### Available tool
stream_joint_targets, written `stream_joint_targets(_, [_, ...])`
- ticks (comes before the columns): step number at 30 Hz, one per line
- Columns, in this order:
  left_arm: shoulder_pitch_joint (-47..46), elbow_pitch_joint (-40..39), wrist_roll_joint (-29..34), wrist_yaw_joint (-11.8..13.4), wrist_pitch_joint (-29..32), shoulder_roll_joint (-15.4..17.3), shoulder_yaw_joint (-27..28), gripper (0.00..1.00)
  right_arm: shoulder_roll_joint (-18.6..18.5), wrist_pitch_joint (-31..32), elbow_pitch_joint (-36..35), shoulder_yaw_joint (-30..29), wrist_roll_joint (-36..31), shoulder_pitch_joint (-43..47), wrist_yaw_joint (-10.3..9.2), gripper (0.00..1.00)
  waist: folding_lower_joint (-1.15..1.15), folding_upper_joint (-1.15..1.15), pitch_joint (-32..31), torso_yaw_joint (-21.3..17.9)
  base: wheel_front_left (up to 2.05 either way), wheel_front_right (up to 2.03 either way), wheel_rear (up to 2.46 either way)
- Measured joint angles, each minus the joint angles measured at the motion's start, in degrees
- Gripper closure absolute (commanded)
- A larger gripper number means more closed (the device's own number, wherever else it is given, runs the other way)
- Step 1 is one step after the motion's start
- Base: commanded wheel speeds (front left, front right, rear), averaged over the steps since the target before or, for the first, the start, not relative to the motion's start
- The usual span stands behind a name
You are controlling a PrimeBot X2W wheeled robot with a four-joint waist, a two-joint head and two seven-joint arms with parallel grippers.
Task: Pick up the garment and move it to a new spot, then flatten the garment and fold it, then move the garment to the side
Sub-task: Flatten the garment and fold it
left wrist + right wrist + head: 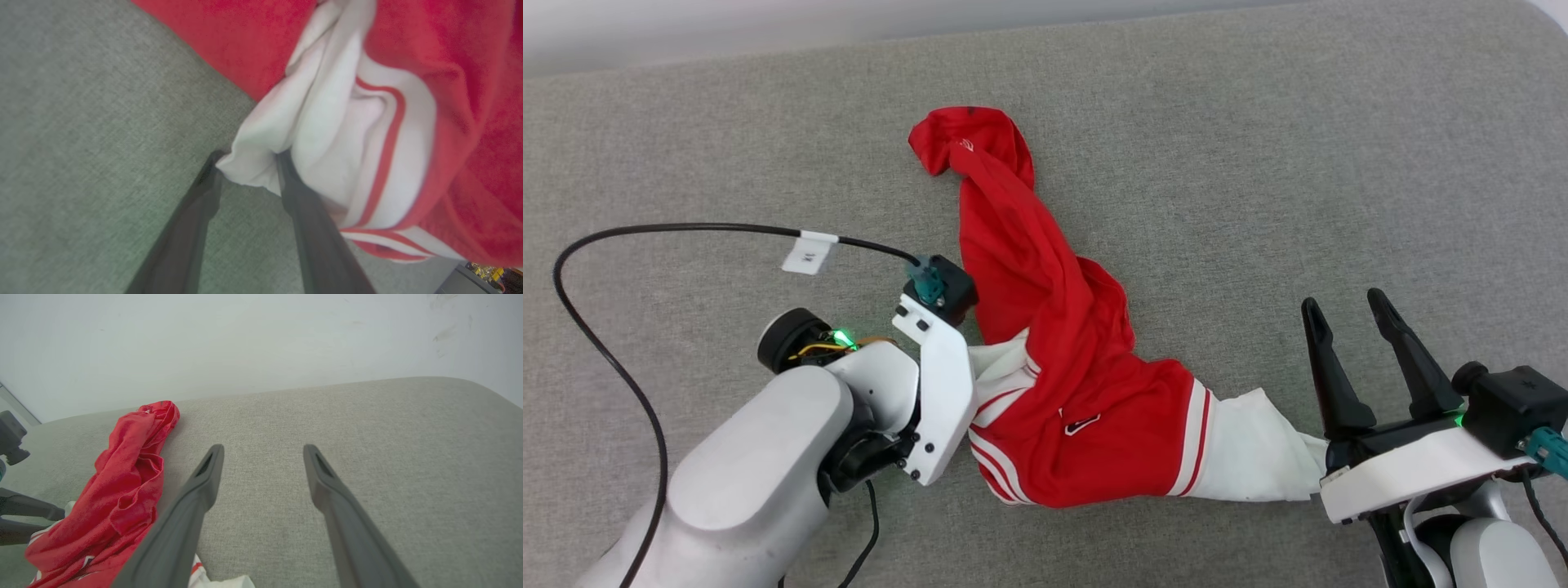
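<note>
Left jaws stand open astride one white sleeve of the garment; right jaws, open and empty, sit just beside the other sleeve.

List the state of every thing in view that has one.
garment: crumpled in a long heap, unfolded, lying on the grey surface.
left gripper: jaws open, edge of the white sleeve between them.
right gripper: jaws open, empty, beside the garment.

Head view steeply downward; wrist views low, close (garment shared)
</note>
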Motion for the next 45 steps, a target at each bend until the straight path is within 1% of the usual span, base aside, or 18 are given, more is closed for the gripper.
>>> stream_joint_targets(4, [-0.29,0.89,0.55,-0.04,0.54,-0.65,-1.23,1.0,0.07,-0.19,0.49,0.07,0.15,-0.58,0.0,0.0,0.0,0.0,0.02,-0.07,0.0,0.0,0.0])
stream_joint_targets(7, [-0.14,0.82,2.26,0.81,-2.86,-0.93,-1.16,1.0,0.12,-0.23,0.81,-0.13,0.15,-0.58,0.0,0.0,0.0,0.0,-0.42,0.31,0.0,0.0,0.0])
stream_joint_targets(10, [0.0,-0.27,4.21,3.01,-7.19,-0.99,0.05,1.0,0.13,-0.15,1.0,-0.7,0.13,-0.35,0.0,0.0,0.0,0.0,-1.28,1.09,0.0,0.0,0.0])
stream_joint_targets(13, [0.42,-2.96,5.15,5.89,-11.06,-0.41,2.25,1.0,0.13,0.25,0.92,-0.97,0.03,0.01,0.0,0.0,0.0,0.0,-2.33,2.23,0.0,0.0,0.0])
stream_joint_targets(18, [4.34,-8.02,5.15,11.65,-16.94,1.4,7.08,1.0,-0.01,0.92,0.3,-1.48,-0.15,0.81,0.0,0.0,0.0,0.0,-4.14,4.65,0.0,0.0,0.0])
stream_joint_targets(22, [10.63,-11.21,2.85,16.62,-19.93,3.31,11.44,1.0,-0.05,1.58,-0.34,-2.15,-0.27,1.79,0.0,0.0,0.0,0.0,-5.51,6.57,0.0,0.0,0.0])
stream_joint_targets(25, [17.19,-12.62,0.14,20.15,-21.49,3.97,14.05,1.0,-0.1,1.86,-0.96,-2.45,-0.36,2.22,0.0,0.0,0.0,0.0,-6.38,7.82,0.0,0.0,0.0])
stream_joint_targets(27, [22.23,-12.88,-2.22,21.87,-22.24,3.87,15.3,1.0,-0.08,2.15,-1.29,-2.48,-0.57,2.72,0.0,0.0,0.0,0.0,-6.87,8.45,0.0,0.0,0.0])
stream_joint_targets(30, [29.71,-12.05,-6.26,23.74,-23.31,2.52,16.7,1.0,-0.08,2.37,-1.72,-2.5,-0.64,3.03,0.0,0.0,0.0,0.0,-7.46,8.96,0.0,0.0,0.0])
stream_joint_targets(32, [33.72,-10.94,-8.94,24.13,-23.64,1.3,17.19,1.0,-0.08,2.43,-1.97,-2.45,-0.64,3.05,0.0,0.0,0.0,0.0,-7.69,9.1,0.0,0.0,0.0])
stream_joint_targets(34, [36.24,-10.16,-10.8,23.93,-24.58,-0.13,17.51,1.0,-0.07,2.67,-2.31,-2.38,-0.65,3.14,0.0,0.0,0.0,0.0,-7.92,9.15,0.0,0.0,0.0])
stream_joint_targets(35, [36.72,-10.0,-11.33,23.63,-24.7,-0.41,17.6,0.71,-0.07,2.75,-2.48,-2.4,-0.65,3.24,0.0,0.0,0.0,0.0,-8.05,9.17,0.0,0.0,0.0])
stream_joint_targets(36, [37.07,-9.89,-11.95,23.4,-25.22,-0.93,17.78,0.0,-0.07,2.86,-2.69,-2.54,-0.67,3.44,0.0,0.0,0.0,0.0,-8.15,9.25,0.0,0.0,0.0])
stream_joint_targets(40, [37.74,-9.7,-11.12,23.14,-28.59,-1.99,18.18,0.0,-0.11,3.34,-3.35,-2.96,-0.97,4.03,0.0,0.0,0.0,0.0,-9.07,9.65,0.0,0.0,0.0])
stream_joint_targets(45, [36.64,-10.98,-7.35,23.4,-33.74,-0.24,19.7,0.0,-0.25,3.97,-3.82,-3.2,-1.21,5.2,0.0,0.0,0.0,0.0,-10.8,9.76,0.0,0.0,0.0])
